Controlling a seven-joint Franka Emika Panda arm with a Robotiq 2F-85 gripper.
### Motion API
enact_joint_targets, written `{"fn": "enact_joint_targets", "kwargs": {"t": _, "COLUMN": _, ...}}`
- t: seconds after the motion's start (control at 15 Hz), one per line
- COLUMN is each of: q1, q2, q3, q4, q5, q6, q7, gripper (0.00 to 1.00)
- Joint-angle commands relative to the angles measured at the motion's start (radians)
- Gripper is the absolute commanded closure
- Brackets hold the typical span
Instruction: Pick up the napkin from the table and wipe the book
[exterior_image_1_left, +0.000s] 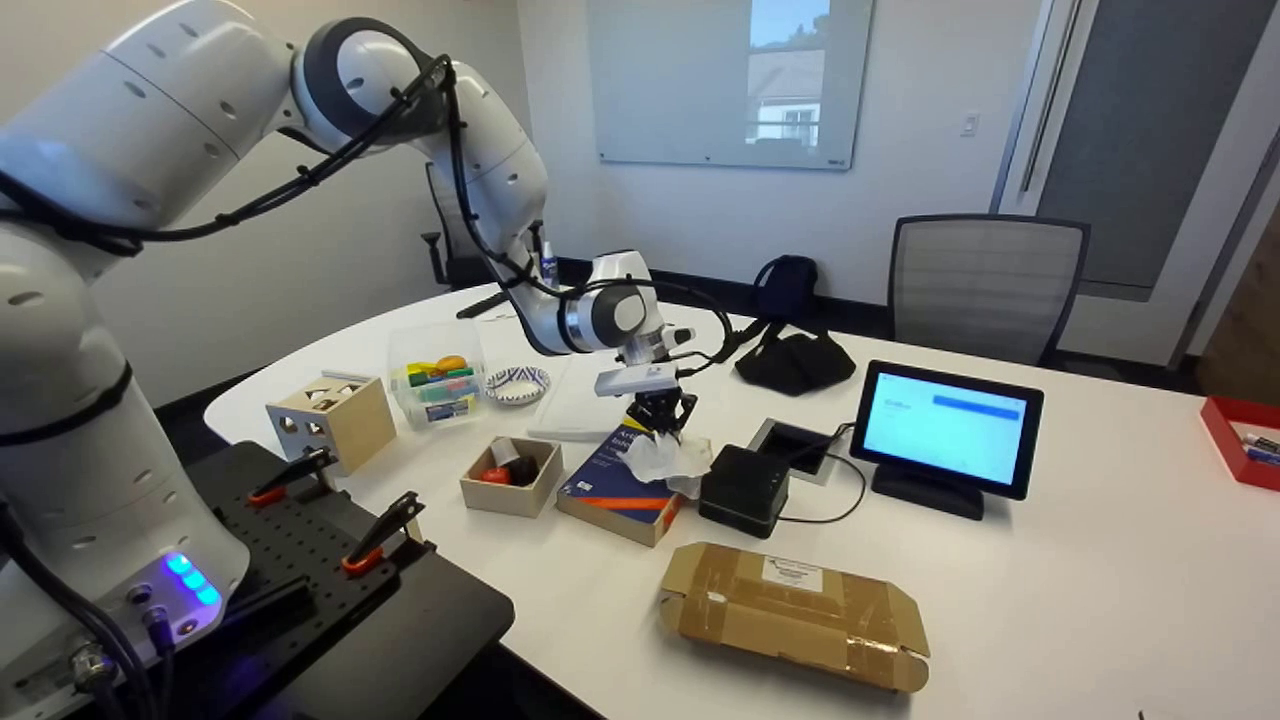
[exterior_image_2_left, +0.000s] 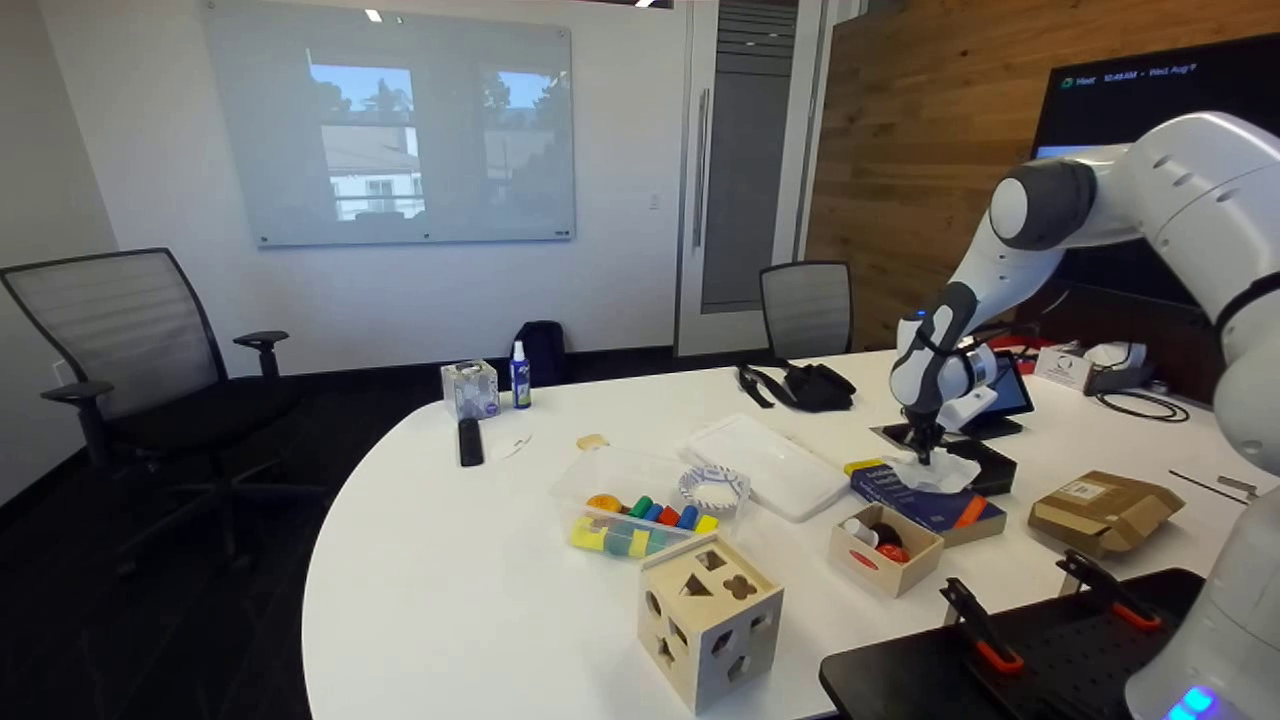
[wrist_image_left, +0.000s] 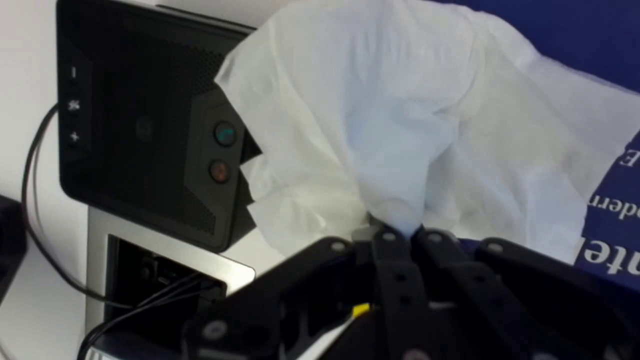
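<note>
The napkin (exterior_image_1_left: 665, 460) is white and crumpled. My gripper (wrist_image_left: 410, 235) is shut on a pinched fold of it, seen clearly in the wrist view (wrist_image_left: 400, 115). The napkin spreads over the dark blue book (exterior_image_1_left: 605, 480) and hangs past its edge toward a black device. In an exterior view, my gripper (exterior_image_2_left: 924, 455) points down just above the book (exterior_image_2_left: 900, 492), and the napkin (exterior_image_2_left: 935, 472) appears to lie on the cover. The book lies flat on the white table (exterior_image_1_left: 1080, 590). The napkin hides part of the cover and its title.
The black speaker device (exterior_image_1_left: 743, 490) stands close beside the book, with a cable box (wrist_image_left: 170, 265) in the table behind it. A wooden tray (exterior_image_1_left: 512, 477) stands on the book's other side. A brown package (exterior_image_1_left: 795, 615) and a tablet screen (exterior_image_1_left: 948, 425) are nearby.
</note>
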Motion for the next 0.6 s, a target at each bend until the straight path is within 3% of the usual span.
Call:
{"fn": "enact_joint_targets", "kwargs": {"t": 0.0, "q1": -0.021, "q2": 0.015, "q3": 0.020, "q4": 0.009, "q5": 0.029, "q6": -0.045, "q7": 0.007, "gripper": 0.99}}
{"fn": "enact_joint_targets", "kwargs": {"t": 0.53, "q1": -0.067, "q2": -0.028, "q3": 0.159, "q4": -0.038, "q5": 0.044, "q6": -0.063, "q7": -0.103, "gripper": 0.99}}
